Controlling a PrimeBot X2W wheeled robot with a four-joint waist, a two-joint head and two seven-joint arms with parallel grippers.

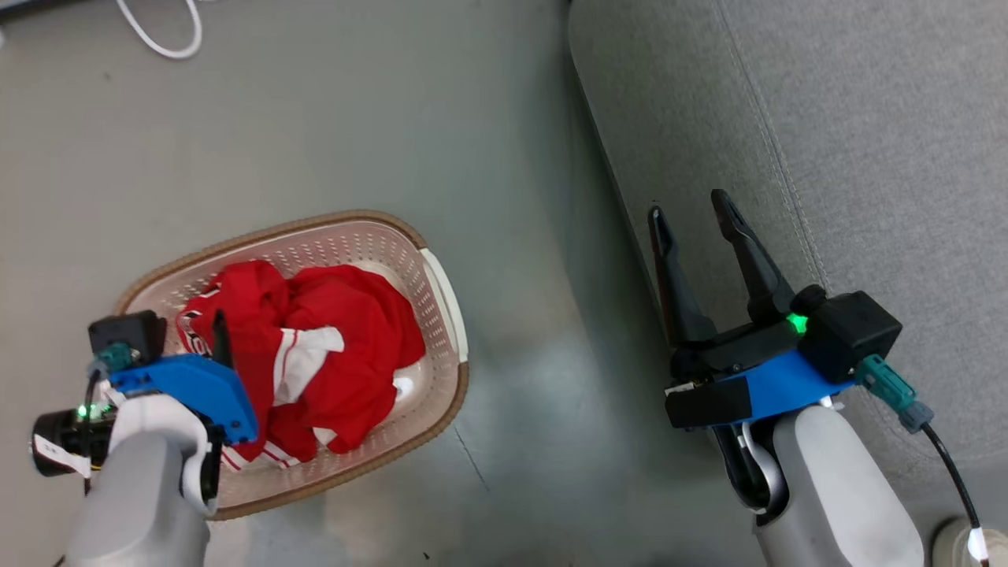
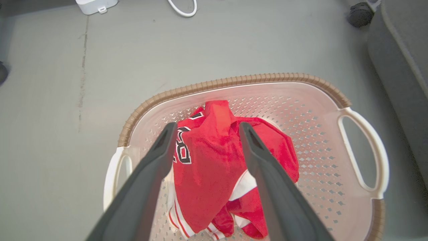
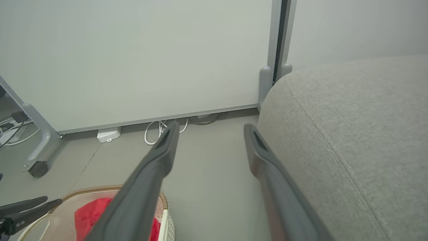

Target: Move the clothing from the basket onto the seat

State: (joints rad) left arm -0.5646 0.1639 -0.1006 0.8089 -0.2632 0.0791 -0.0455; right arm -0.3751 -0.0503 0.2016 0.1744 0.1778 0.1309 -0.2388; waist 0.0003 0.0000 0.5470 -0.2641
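Floor: grey and smooth, it carries the basket on the left and meets the seat on the right.
Seat: big light grey cushion on the right with a rounded edge and a stitched seam running along it; no clothing lies on it.
Basket: cream, perforated, with a brown rim and white handles. It stands on the floor to the left, well apart from the seat.
Clothing: bright red garments with white panels and stripes, bunched in a heap inside the basket; a dark printed number shows on one fold.
Right gripper: hangs over the seat's left edge with its fingers spread wide and nothing between them.
Left gripper: pointed down into the basket with its fingers wide apart on either side of a raised red fold, not clamped on it. Whether the tips touch the cloth, I cannot tell.
Cable: white loop on the far floor.
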